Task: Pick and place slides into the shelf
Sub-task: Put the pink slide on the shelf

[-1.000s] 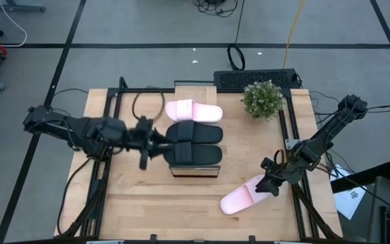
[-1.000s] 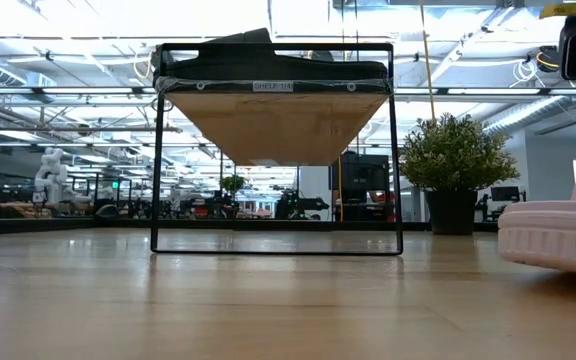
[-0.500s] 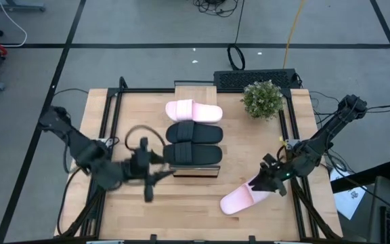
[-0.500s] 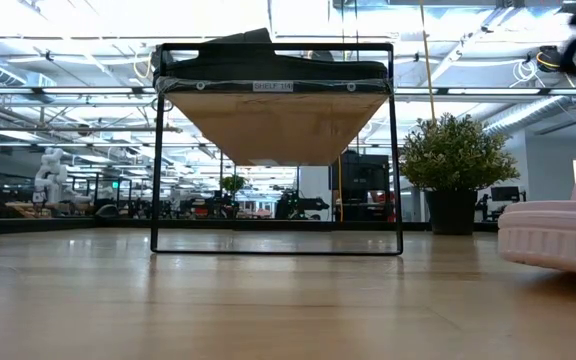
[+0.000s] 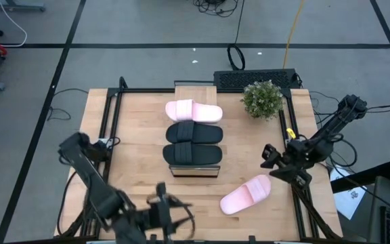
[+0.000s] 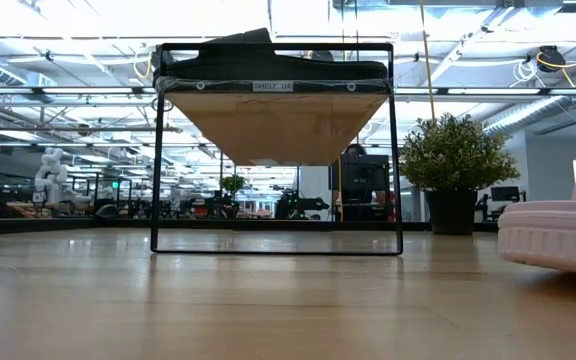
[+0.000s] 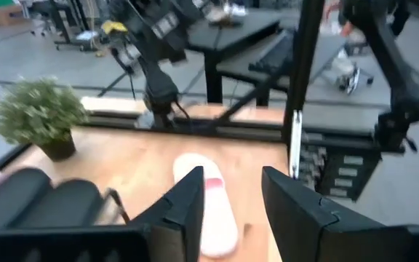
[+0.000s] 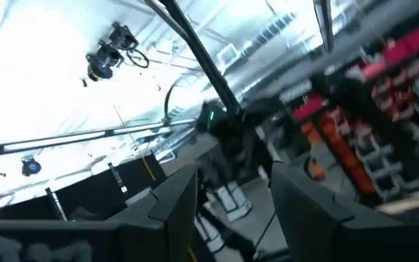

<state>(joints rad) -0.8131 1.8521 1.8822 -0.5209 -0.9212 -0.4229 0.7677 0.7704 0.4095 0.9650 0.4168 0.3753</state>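
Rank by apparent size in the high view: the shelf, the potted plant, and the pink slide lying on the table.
1. shelf, the longest, running under three slides.
2. pink slide on the table and potted plant look too close to rank: the slide is longer, the plant rounder and taller toward the camera.

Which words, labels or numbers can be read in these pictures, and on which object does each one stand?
"SHELF 1/4": my best reading of the small white label on the front edge of the shelf in the low view; the print is small, so the digits are uncertain.
No text can be read on the black slides, the pink slides or the potted plant.
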